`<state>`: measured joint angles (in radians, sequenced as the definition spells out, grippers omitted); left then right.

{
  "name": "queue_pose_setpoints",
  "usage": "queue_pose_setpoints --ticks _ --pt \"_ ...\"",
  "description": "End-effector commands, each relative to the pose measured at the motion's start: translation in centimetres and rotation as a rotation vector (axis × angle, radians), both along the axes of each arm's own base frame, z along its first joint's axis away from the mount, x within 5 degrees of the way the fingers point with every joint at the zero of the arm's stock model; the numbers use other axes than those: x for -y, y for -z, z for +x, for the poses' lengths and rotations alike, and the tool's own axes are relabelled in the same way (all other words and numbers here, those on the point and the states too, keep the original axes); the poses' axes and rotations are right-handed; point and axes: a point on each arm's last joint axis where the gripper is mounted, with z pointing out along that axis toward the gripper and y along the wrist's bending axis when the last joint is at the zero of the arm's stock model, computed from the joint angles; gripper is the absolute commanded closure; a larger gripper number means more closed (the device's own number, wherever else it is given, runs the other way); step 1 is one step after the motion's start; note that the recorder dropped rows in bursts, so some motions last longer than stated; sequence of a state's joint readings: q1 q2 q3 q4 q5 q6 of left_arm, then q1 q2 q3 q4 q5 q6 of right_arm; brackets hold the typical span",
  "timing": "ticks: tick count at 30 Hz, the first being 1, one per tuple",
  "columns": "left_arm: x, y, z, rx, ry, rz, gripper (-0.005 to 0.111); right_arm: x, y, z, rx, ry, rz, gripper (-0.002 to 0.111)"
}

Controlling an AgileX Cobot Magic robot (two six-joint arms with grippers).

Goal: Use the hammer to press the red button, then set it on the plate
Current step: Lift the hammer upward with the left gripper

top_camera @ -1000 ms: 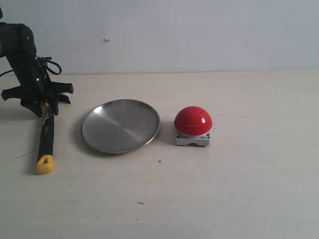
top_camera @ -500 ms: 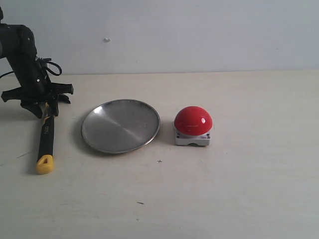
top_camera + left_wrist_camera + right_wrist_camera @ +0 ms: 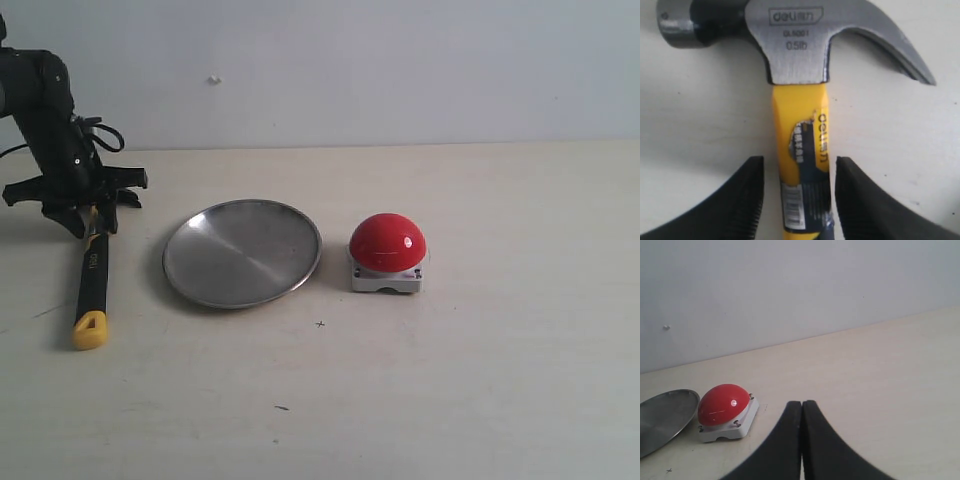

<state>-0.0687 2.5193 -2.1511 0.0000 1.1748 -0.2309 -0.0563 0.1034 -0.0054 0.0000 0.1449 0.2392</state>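
Observation:
The hammer [image 3: 93,275] lies flat on the table at the far left, its yellow looped end toward the front. My left gripper [image 3: 90,220] stands low over it, open, one finger on each side of the yellow neck [image 3: 800,135] just below the metal head, with a small gap on both sides. The plate [image 3: 243,252] sits right of the hammer, and the red button [image 3: 387,243] right of the plate. My right gripper [image 3: 802,405] is shut on nothing, above the table to the right of the red button [image 3: 722,404] and the plate [image 3: 662,417]; the exterior view does not show it.
A pale wall runs along the back of the light wooden table [image 3: 480,380]. The left arm's black body and cable [image 3: 50,110] rise above the hammer's head.

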Motion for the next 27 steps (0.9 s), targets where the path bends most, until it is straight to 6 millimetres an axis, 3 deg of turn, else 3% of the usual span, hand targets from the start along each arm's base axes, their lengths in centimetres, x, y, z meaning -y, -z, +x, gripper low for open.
queue_pose_setpoints --ticks 1,7,11,21,27 --pt "0.1 0.4 0.0 -0.015 -0.015 -0.001 0.061 0.0 0.2 0.0 -0.003 0.004 -0.003 0.108" --pt "0.1 1.0 0.1 -0.022 -0.015 0.000 0.063 0.0 0.2 0.0 -0.003 0.004 -0.003 0.108" --pt "0.1 0.9 0.4 0.016 -0.007 -0.002 0.106 0.0 0.2 0.0 -0.003 0.004 -0.003 0.108" --pt "1.4 0.2 1.7 0.178 0.038 -0.017 0.107 0.0 0.2 0.0 -0.003 0.004 -0.003 0.108" --pt "4.3 -2.8 1.8 0.301 0.101 -0.017 0.107 0.0 0.2 0.0 -0.003 0.004 -0.003 0.108"
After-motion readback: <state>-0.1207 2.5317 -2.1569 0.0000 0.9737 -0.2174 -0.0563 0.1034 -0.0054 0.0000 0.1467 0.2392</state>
